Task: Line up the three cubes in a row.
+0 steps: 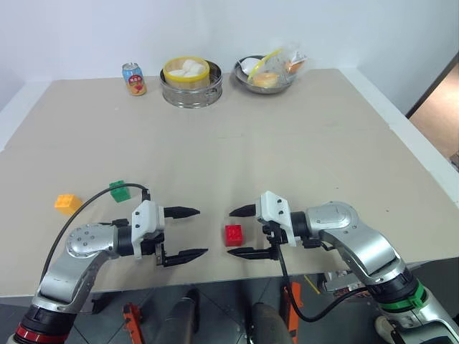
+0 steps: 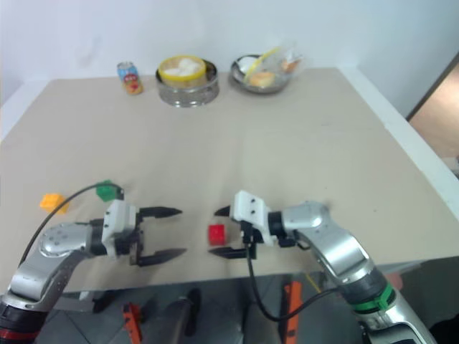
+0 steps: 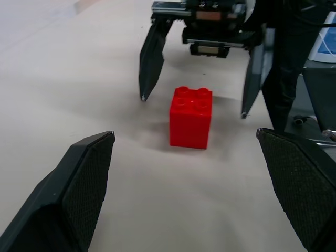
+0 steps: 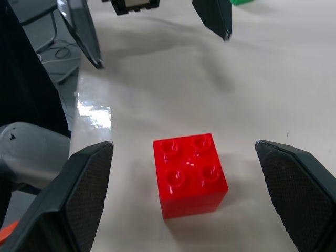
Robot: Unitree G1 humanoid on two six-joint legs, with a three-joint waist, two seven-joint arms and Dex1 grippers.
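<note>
Ok so my right gripper (image 1: 241,231) is sitting low near the front edge of the table (image 1: 287,150), pointing left with its 2 fingers spread wide, and the red cube (image 1: 233,235) is right there between the tips, not touched by either one. From the right wrist cam the red cube sits square in the gap with bare table on both sides. My left gripper (image 1: 192,232) faces it from the other side, fingers also wide apart and holding nothing, with the red cube just past its tips. The green cube (image 1: 119,190) is well off to the left behind that arm, and the yellow-orange cube (image 1: 67,203) is further left still, near the table's edge.
</note>
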